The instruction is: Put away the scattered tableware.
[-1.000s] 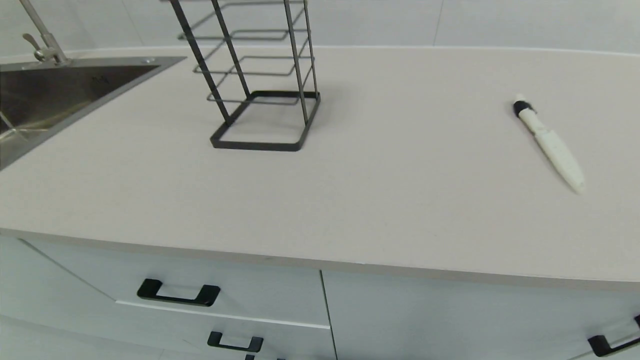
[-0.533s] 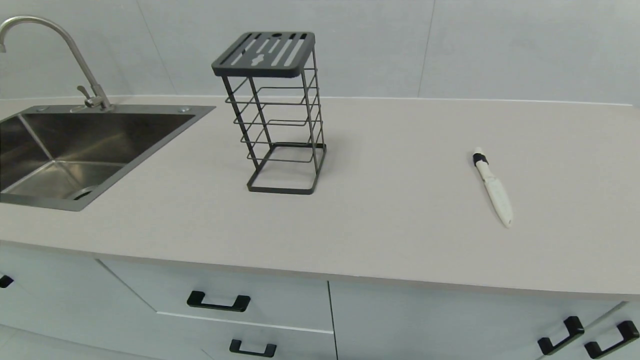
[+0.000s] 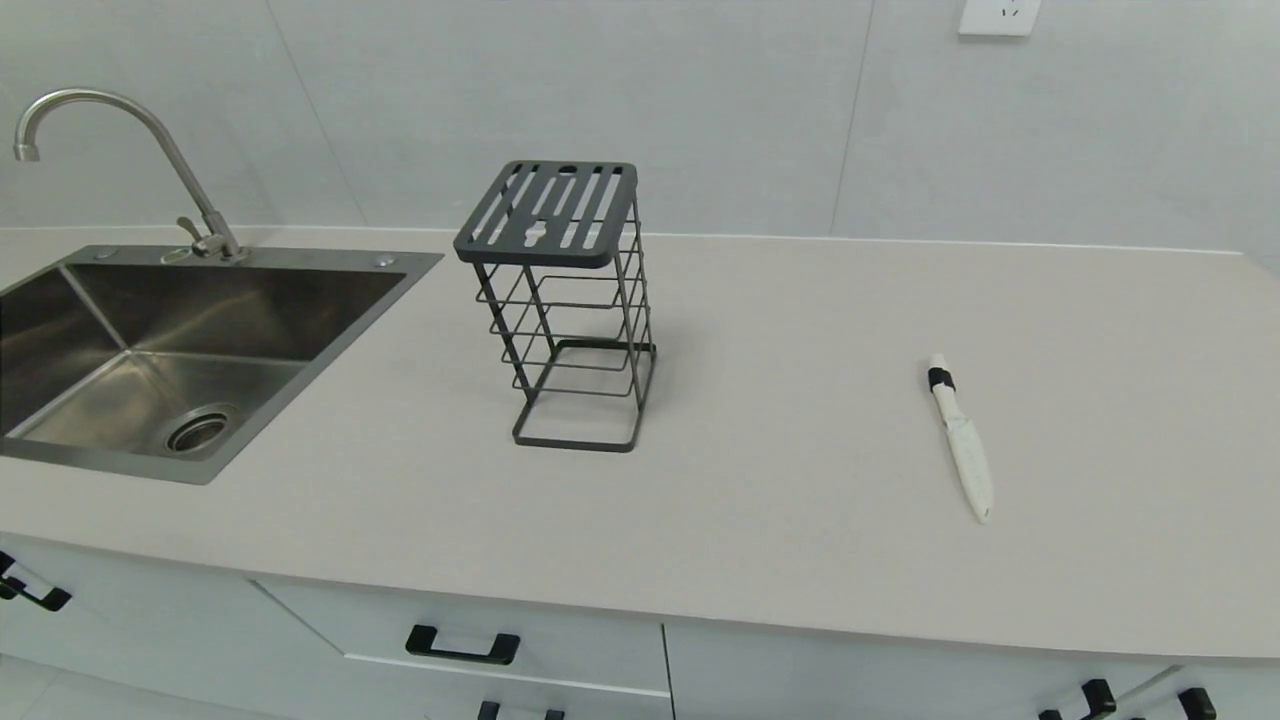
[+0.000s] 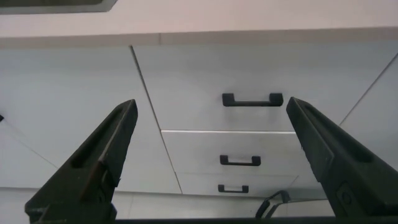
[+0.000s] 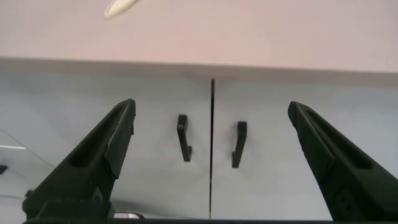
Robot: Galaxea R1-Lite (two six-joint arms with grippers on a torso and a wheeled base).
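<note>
Taking 12 o'clock as straight away from the robot toward the tiled wall, a pale countertop point(image 3: 800, 330) runs across the head view. On it stands a black wire rack point(image 3: 565, 305), upright, with a slotted plate as its top. Well apart from it, at about 4 o'clock from the rack, lies a white knife point(image 3: 960, 438), flat on the counter. Its end with the black band points to 12 o'clock and its tapered tip to roughly 5 o'clock. It looks to be in a sheath, though that is hard to tell at this range.

A steel sink point(image 3: 330, 300) is set into the counter at 9 o'clock from the rack, with a curved faucet point(image 3: 120, 130) at its far rim. A wall socket point(image 3: 998, 15) sits high on the wall at about 1 o'clock.

The left gripper point(image 4: 210, 104) hangs below counter level, facing the drawer handles point(image 4: 252, 99), its jaws spread wide. The right gripper point(image 5: 211, 106) likewise faces the cabinet front and a pair of door handles point(image 5: 185, 138), jaws wide apart, with the knife's pale tip on the counter above.
</note>
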